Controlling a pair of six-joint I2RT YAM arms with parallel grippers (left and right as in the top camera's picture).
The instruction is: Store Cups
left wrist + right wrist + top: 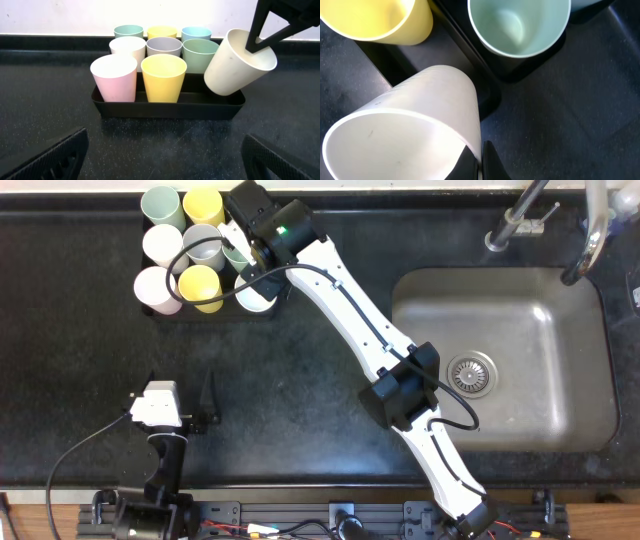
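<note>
A black tray [228, 313] at the back left of the counter holds several cups: pink [116, 77], yellow [163, 76], white, grey and mint [198, 53]. My right gripper [247, 272] is shut on the rim of a white cup [257, 297], which hangs tilted over the tray's front right corner [235, 102]. In the right wrist view the white cup [410, 132] sits close, beside the yellow cup [380, 17] and the mint cup [520, 25]. My left gripper [180, 387] rests open on the counter, well in front of the tray, with nothing between its fingers [50, 160].
A steel sink [500, 360] with a tap [515, 220] takes up the right side. The right arm [350, 310] stretches diagonally across the dark counter from the bottom right. A cable loops near the left arm's base [80, 455].
</note>
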